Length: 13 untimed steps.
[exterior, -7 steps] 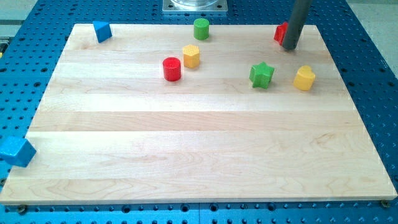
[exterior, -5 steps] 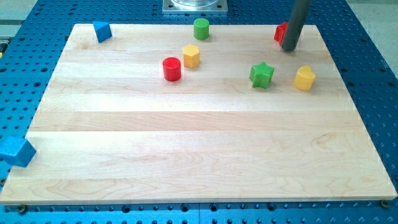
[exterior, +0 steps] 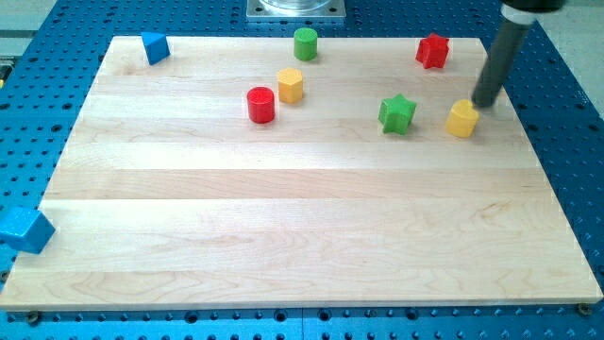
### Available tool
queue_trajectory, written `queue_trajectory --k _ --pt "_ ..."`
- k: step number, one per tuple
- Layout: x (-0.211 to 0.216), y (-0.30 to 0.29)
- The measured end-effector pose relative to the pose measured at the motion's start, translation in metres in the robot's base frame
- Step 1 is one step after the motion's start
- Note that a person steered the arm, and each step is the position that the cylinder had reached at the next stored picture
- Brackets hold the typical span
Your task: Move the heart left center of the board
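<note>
**Camera view: rod tip beside the yellow heart at the board's right side**

Nearest the viewer, at the view's bottom left, a blue cube (exterior: 25, 230) sits off the corner of the wooden board (exterior: 302, 236), on the blue perforated table (exterior: 576, 142). The lower and middle bands of the board carry no blocks.

Farther up, a loose row of blocks crosses the upper part of the board. At the view's right lies the yellow heart (exterior: 461, 119), the block named in the task; it rests near the right edge, well apart from the left centre of the board. Just to its left stands a green star (exterior: 397, 113). The robot's tip (exterior: 485, 102) is set down just beside the heart, at its upper right; whether the two touch cannot be told. The arm ends in a plain dark rod with no jaws, so nothing is gripped or held.

Toward the middle, a red cylinder (exterior: 260, 104) stands with a yellow hexagonal block (exterior: 290, 85) just up and to its right, the two near but apart.

Farthest away, along the top edge, are a blue triangular block (exterior: 155, 46) at the left, a green cylinder (exterior: 305, 43) near the centre, and a red star-like block (exterior: 432, 51) toward the right. A metal base plate (exterior: 296, 9) shows above the board's top edge.
</note>
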<state>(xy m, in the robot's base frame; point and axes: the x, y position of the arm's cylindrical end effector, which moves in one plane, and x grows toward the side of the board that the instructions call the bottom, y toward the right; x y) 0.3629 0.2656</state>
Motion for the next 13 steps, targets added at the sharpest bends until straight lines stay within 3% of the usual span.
queue_trajectory --k 1,2,3,6,8,10,11,12,13 --pt "0.040 -0.026" --pt "0.053 -0.110" --pt "0.022 -0.065" --pt "-0.027 -0.078" --pt "-0.032 -0.026" --pt "-0.052 -0.101" --pt "-0.074 -0.067" --pt "-0.059 -0.154" --pt "-0.053 -0.196"
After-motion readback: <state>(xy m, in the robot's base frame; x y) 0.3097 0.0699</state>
